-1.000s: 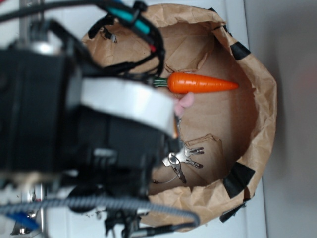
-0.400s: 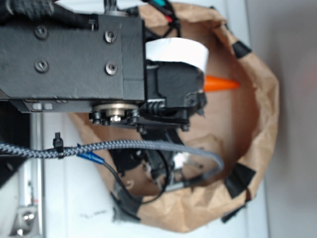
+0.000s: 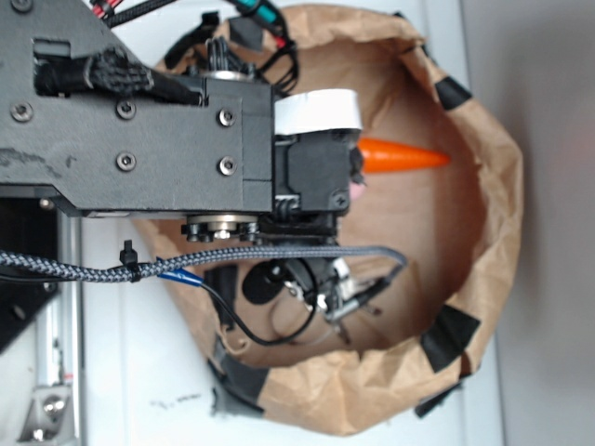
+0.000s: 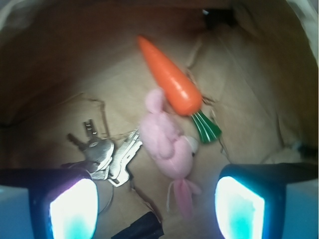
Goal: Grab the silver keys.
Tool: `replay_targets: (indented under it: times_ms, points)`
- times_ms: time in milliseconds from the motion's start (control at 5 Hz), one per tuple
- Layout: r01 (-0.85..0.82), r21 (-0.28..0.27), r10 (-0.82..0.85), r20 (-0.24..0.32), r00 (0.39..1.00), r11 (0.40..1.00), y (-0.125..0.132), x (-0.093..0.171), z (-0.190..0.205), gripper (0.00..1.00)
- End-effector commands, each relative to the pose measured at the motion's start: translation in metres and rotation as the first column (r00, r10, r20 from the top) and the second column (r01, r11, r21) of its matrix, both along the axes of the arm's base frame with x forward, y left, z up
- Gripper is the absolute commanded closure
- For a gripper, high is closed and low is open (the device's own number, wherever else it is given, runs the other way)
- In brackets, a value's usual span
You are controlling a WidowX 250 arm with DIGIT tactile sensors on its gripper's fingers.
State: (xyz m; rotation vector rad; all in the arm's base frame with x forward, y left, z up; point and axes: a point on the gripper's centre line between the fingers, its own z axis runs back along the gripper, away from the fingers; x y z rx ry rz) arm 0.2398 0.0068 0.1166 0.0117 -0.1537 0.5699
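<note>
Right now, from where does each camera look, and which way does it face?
Exterior: sits above the scene and looks down into the brown paper bag; the black arm and its cables cover part of the bag, leaving the carrot's tip showing.
Wrist: sits on the gripper and looks into the bag at the silver keys, the pink plush bunny and the carrot; both fingers frame the bottom, the jaws wide apart.
Shared: the carrot and the bag's paper.
</note>
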Motion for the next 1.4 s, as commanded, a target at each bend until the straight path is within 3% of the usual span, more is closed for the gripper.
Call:
replay_targets:
  times_ms: [0, 200, 400, 600, 1000, 1200]
  points:
    - [-0.053, -0.026, 0.053, -0.006, 0.999, 0.998, 0.012, 0.014, -0.013, 0.00]
    - [0.029, -0.106, -0.033, -0.039, 0.999, 0.994, -0.001, 0.017, -0.019, 0.00]
    - [0.110, -0.235, -0.126, -0.051, 0.991, 0.966, -0.012, 0.016, -0.020, 0.00]
    - [0.130, -0.280, -0.148, -0.044, 0.988, 0.951, -0.021, 0.015, -0.024, 0.00]
    - [0.215, -0.263, -0.231, -0.033, 0.972, 0.941, -0.046, 0.024, -0.042, 0.00]
    - [0.245, -0.320, -0.269, -0.033, 0.962, 0.915, -0.052, 0.025, -0.039, 0.00]
